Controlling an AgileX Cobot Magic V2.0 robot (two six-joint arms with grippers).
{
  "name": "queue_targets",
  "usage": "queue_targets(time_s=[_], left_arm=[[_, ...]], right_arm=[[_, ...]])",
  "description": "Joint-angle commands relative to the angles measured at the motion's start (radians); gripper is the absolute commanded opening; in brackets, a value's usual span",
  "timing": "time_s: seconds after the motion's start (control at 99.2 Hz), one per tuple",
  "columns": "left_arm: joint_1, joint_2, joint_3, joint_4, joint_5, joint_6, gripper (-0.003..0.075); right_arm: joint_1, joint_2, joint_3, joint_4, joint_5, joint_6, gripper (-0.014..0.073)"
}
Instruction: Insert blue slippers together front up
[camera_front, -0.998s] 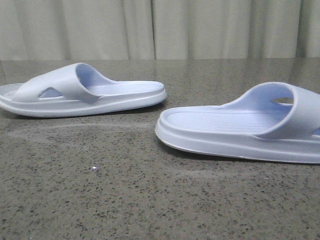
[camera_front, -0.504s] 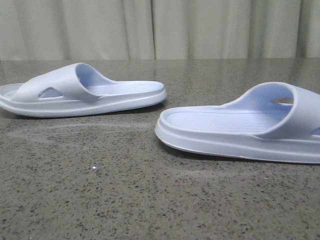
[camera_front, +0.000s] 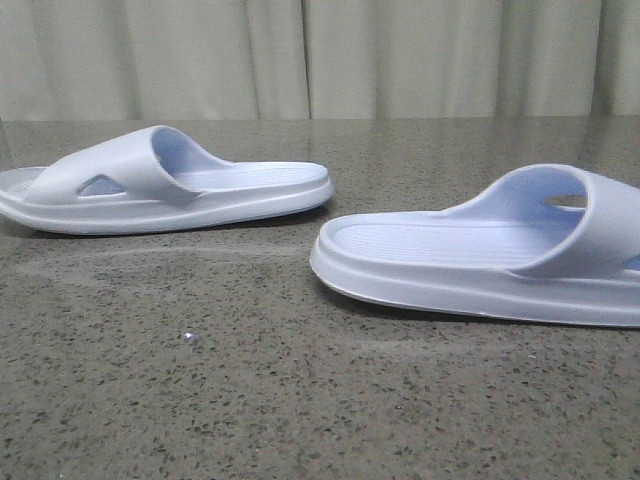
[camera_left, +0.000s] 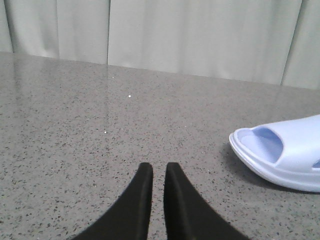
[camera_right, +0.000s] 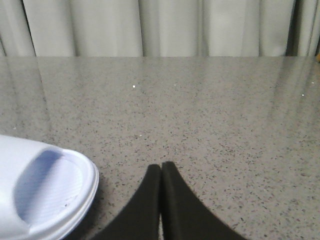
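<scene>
Two pale lavender-blue slippers lie flat on the speckled grey table, soles down. In the front view the left slipper (camera_front: 170, 185) lies further back at the left. The right slipper (camera_front: 480, 255) lies nearer at the right, running off the frame edge. They lie apart, their open ends facing each other. Neither gripper shows in the front view. My left gripper (camera_left: 159, 167) is empty over bare table, its black fingers nearly touching with a thin slit between them, and one slipper (camera_left: 285, 155) lies off to its side. My right gripper (camera_right: 161, 166) is shut and empty beside the end of a slipper (camera_right: 40, 195).
A pale pleated curtain (camera_front: 320, 55) hangs behind the table's far edge. A small shiny speck (camera_front: 189, 338) lies on the table (camera_front: 300, 400) in front of the left slipper.
</scene>
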Motion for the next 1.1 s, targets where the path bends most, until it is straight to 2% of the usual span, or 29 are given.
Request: queue_targets(time_s=[0.0, 0.373, 0.474, 0.645, 0.726, 0.827, 0.948, 1.089], left_arm=[[0.002, 0.007, 0.011, -0.024, -0.105, -0.006, 0.0015], [0.002, 0.007, 0.011, -0.069, -0.11, -0.008, 0.0015], [0.002, 0.007, 0.011, -0.178, -0.11, -0.008, 0.0015], [0.002, 0.007, 0.001, -0.49, -0.112, -0.008, 0.0015], [0.002, 0.007, -0.022, -0.565, -0.093, -0.008, 0.0015], [0.002, 0.009, -0.083, -0.555, -0.026, -0.005, 0.0015], [0.002, 0.052, -0.196, -0.433, 0.065, -0.005, 0.0015], [0.002, 0.181, -0.349, -0.284, 0.163, -0.005, 0.0015]], right_arm=[[-0.005, -0.013, 0.022, 0.033, -0.109, 0.0, -0.0099], [-0.005, -0.013, 0.022, 0.06, -0.138, 0.0, -0.0099], [-0.005, -0.013, 0.022, 0.204, -0.158, 0.0, -0.0099], [-0.005, -0.013, 0.016, 0.449, -0.262, 0.0, -0.0099], [-0.005, -0.013, -0.011, 0.489, -0.259, 0.0, -0.0098], [-0.005, -0.002, -0.06, 0.489, -0.194, -0.002, -0.0075], [-0.005, 0.071, -0.133, 0.487, -0.125, -0.002, -0.0076], [-0.005, 0.245, -0.249, 0.44, -0.026, -0.002, -0.0076]])
